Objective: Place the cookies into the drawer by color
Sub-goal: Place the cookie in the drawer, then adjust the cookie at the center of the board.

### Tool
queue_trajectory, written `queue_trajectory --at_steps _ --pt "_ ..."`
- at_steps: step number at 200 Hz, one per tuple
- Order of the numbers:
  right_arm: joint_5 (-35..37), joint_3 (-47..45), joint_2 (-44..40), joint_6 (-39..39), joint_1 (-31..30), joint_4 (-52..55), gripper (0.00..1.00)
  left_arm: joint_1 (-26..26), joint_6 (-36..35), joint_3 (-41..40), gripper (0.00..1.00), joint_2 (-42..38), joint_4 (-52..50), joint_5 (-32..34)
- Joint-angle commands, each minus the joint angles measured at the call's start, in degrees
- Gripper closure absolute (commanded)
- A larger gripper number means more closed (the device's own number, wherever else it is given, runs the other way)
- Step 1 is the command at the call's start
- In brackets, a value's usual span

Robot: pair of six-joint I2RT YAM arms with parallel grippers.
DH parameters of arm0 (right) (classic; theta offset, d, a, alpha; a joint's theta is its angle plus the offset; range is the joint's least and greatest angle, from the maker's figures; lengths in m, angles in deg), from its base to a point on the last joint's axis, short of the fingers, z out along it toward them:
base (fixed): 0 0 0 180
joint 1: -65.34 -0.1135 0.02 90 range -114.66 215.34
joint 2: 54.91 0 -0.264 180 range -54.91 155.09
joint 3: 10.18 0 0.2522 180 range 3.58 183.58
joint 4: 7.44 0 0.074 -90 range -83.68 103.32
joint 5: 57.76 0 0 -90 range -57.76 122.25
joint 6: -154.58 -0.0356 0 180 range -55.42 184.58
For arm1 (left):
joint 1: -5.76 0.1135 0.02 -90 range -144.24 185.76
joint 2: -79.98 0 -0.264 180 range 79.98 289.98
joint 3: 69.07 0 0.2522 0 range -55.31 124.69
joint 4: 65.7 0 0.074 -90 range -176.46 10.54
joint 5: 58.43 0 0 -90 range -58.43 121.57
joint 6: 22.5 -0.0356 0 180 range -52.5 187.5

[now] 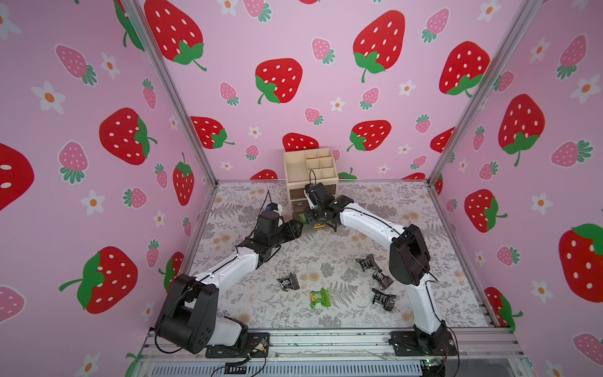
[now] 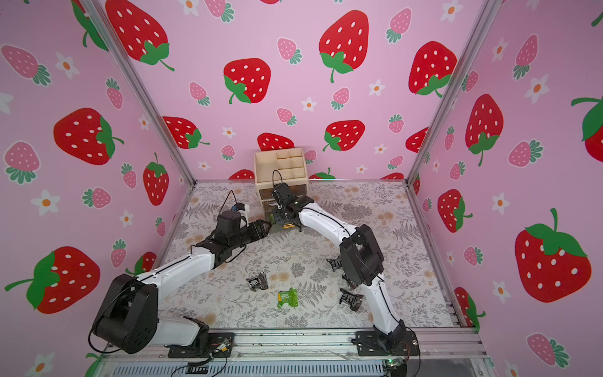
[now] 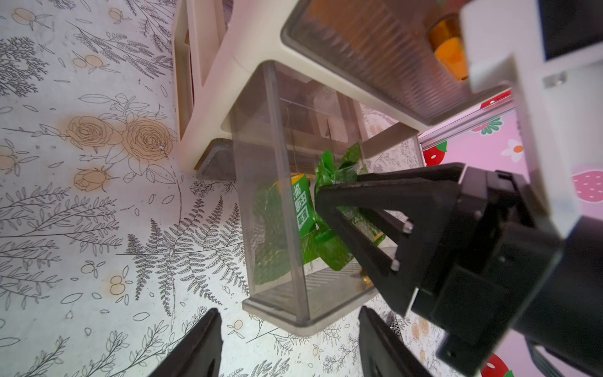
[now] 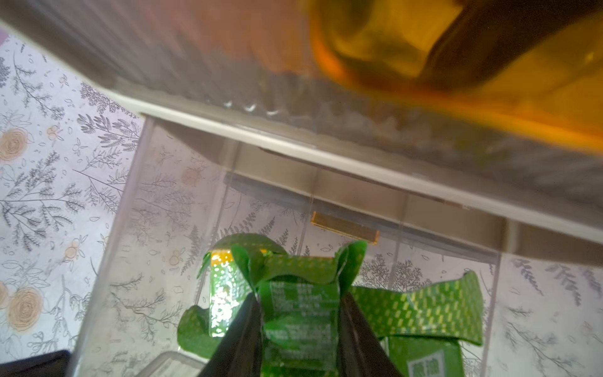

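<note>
The beige drawer organizer [image 1: 310, 166] [image 2: 280, 166] stands at the back wall. Its bottom smoky drawer [image 3: 270, 196] [image 4: 130, 228] is pulled out, and green cookies [image 3: 303, 209] [image 4: 424, 313] lie inside it. My right gripper [image 1: 305, 218] [image 2: 274, 218] [image 3: 336, 186] [image 4: 300, 303] reaches into that drawer from above, opening around a green cookie [image 4: 300, 320] [image 3: 339, 163]. My left gripper [image 1: 298, 227] [image 2: 267, 225] [image 3: 288, 313] stands open and empty just off the drawer's front corner. One green cookie [image 1: 319, 297] [image 2: 287, 297] and several black cookies [image 1: 288, 281] [image 2: 257, 281] lie on the mat.
The closed drawer above the open one has a gold handle [image 3: 447, 49] [image 4: 391, 49], close over my right gripper. More black cookies [image 1: 368, 262] [image 1: 385, 299] lie beside the right arm's elbow. Pink strawberry walls close in the floral mat [image 1: 326, 248] on three sides.
</note>
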State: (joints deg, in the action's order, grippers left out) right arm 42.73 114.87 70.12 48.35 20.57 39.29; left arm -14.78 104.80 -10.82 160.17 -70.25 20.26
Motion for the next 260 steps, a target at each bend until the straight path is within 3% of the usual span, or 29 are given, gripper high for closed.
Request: queue_trajectory --at_steps 1,79,105,151,186,199,260 --pt "-0.6 1.0 1.9 -0.1 0.4 2.7 0.62 -0.3 -0.1 0.0 0.30 -1.5 1.3 0.2" --pt "-0.1 3.3 3.4 -0.2 0.9 7.5 0.57 -0.3 0.0 -0.7 0.30 -4.2 0.3 -0.3" --pt "0.2 3.5 2.9 -0.2 1.0 8.2 0.50 -0.3 -0.2 -0.6 0.30 -4.3 -0.4 -0.5" --pt "-1.3 3.0 0.1 -0.6 0.9 7.5 0.49 -0.4 -0.1 -0.5 0.30 -4.9 -0.6 -0.5" --pt "-2.7 -2.2 -7.2 -0.6 -0.1 3.7 0.49 -0.7 -0.2 -1.1 0.30 -6.9 -1.9 -0.7" --pt "-3.2 -4.9 -11.1 -0.6 -0.6 2.4 0.44 -1.3 -0.3 -1.5 0.30 -8.8 -3.0 -0.6" --pt "-10.7 -23.4 -31.6 -5.4 -3.3 1.5 0.43 -7.9 0.2 -5.7 0.30 -20.2 -13.5 -0.5"
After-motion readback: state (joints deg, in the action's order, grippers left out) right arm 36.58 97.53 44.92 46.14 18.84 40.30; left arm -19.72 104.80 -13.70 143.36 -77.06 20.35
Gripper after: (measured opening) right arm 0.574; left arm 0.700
